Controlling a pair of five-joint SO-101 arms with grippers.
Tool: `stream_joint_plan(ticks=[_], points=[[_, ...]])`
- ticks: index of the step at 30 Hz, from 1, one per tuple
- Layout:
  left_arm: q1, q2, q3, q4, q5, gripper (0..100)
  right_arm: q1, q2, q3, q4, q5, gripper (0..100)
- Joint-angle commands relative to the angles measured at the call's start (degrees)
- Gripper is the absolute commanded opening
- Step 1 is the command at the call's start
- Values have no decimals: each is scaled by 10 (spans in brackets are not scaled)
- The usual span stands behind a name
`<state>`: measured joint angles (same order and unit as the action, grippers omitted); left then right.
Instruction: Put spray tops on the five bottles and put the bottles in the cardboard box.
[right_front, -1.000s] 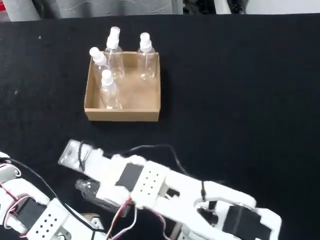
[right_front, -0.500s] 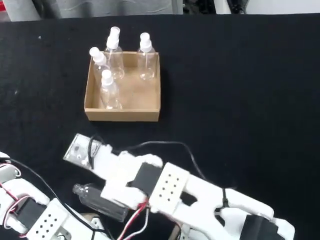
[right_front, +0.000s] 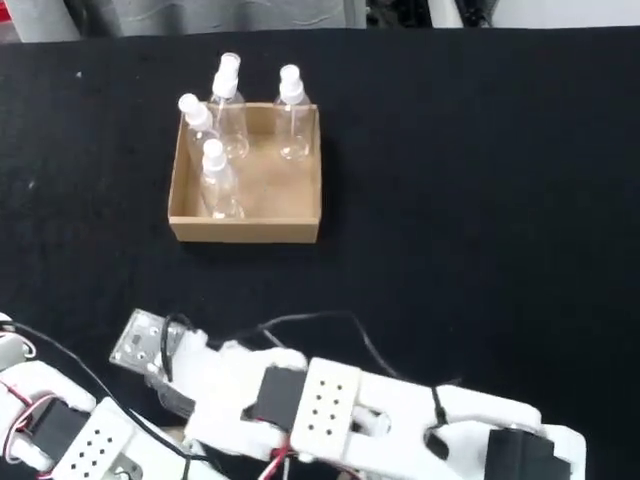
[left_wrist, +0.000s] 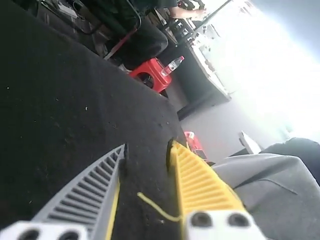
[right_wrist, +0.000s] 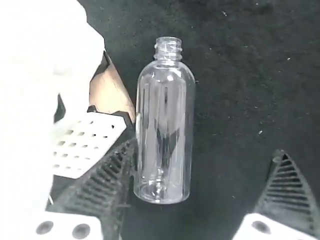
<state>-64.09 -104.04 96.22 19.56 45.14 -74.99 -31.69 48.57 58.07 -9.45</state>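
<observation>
So in the high view the cardboard box (right_front: 245, 218) sat in the upper left part of the frame on the black tabletop (right_front: 480, 180). It had four bottles with spray tops (right_front: 218, 180) standing upright inside. Three of them were bunched along the left side and one was in the far right corner.

The fifth bottle (right_wrist: 165, 125) was not in the box. The right wrist view had it lying on its side on the tabletop, clear plastic, threaded neck bare with no spray top on it. The right gripper (right_wrist: 202, 150) was spread wide around it and not gripping anything. The bottle sat right up against one finger (right_wrist: 107, 175) and well apart from the other.

In the high view, the right arm (right_front: 330, 410) stretched across the bottom of the frame, reaching toward the lower left. The left arm (right_front: 60, 430) was tucked into the lower left corner.

The left gripper (left_wrist: 147, 147) was low over the tabletop, jaws a little apart with nothing between them, so released.
</observation>
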Motion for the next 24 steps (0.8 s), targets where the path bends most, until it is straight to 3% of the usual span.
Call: stream_joint_plan(ticks=[1,20,24], points=[[-7,-4,11,-14,4,130,-14,-27,14,-47,-4,364],[-7,-4,11,-12,4,130,0,153,-16,-64,27,363],[-7,-4,11,-12,4,130,0,155,-20,-65,33,279]])
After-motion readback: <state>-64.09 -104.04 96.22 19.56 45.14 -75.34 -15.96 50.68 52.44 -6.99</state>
